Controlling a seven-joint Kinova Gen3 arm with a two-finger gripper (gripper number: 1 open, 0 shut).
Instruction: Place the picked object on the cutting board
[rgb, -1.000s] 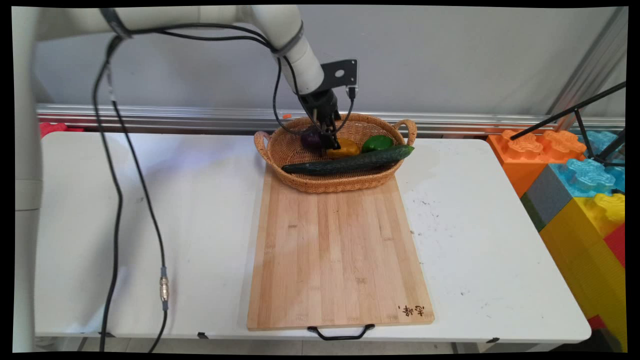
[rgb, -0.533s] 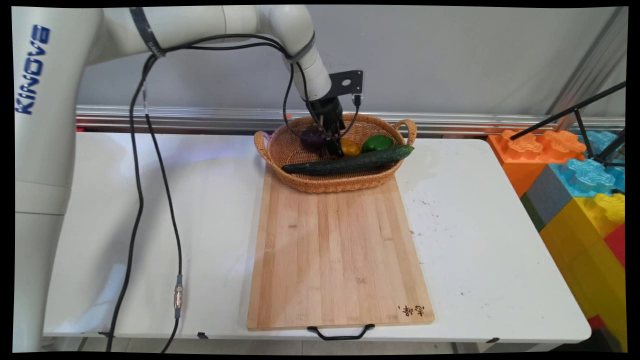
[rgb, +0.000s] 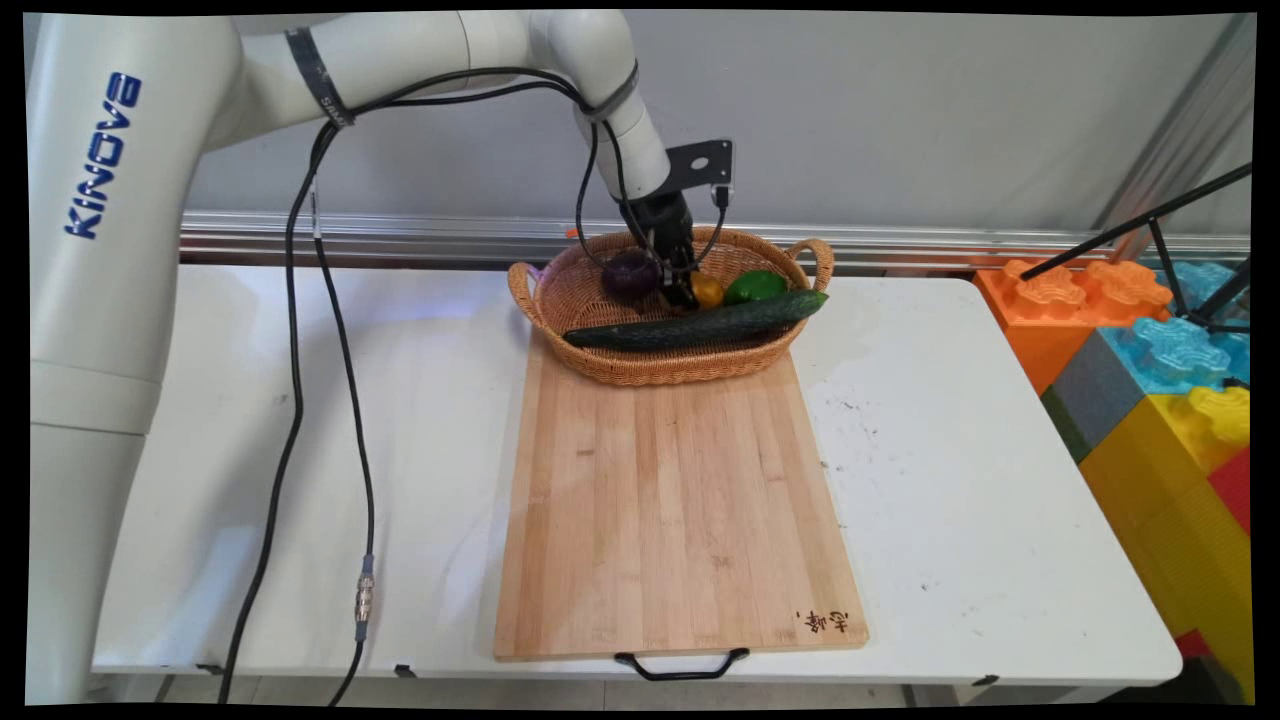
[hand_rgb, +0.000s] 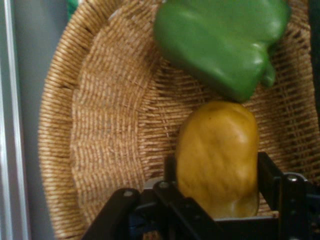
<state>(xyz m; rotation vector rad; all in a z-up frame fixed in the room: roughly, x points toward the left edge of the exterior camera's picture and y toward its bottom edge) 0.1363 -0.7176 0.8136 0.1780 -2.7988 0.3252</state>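
My gripper (rgb: 684, 294) reaches down into a wicker basket (rgb: 655, 371) at the table's far side. In the hand view the gripper (hand_rgb: 216, 171) is shut on a yellow pepper (hand_rgb: 217, 145), with one finger (hand_rgb: 268, 175) pressed against each side of it. A green pepper (hand_rgb: 220, 40) lies just beyond the yellow pepper (rgb: 708, 290), touching it. In the main view the green pepper (rgb: 756, 286) sits to the right, a purple eggplant (rgb: 628, 275) to the left. A long cucumber (rgb: 700, 322) lies across the basket's front.
A wooden cutting board (rgb: 680, 500) with a black handle lies on the white table (rgb: 980, 480) in front of the basket. Large toy blocks (rgb: 1150, 350) and a black tripod leg (rgb: 1150, 225) stand at the right. Black cables (rgb: 300, 400) hang at the left.
The gripper has moved a little right and deeper into the basket, coming to sit around the yellow pepper, which now shows less behind it. The other vegetables have stayed put.
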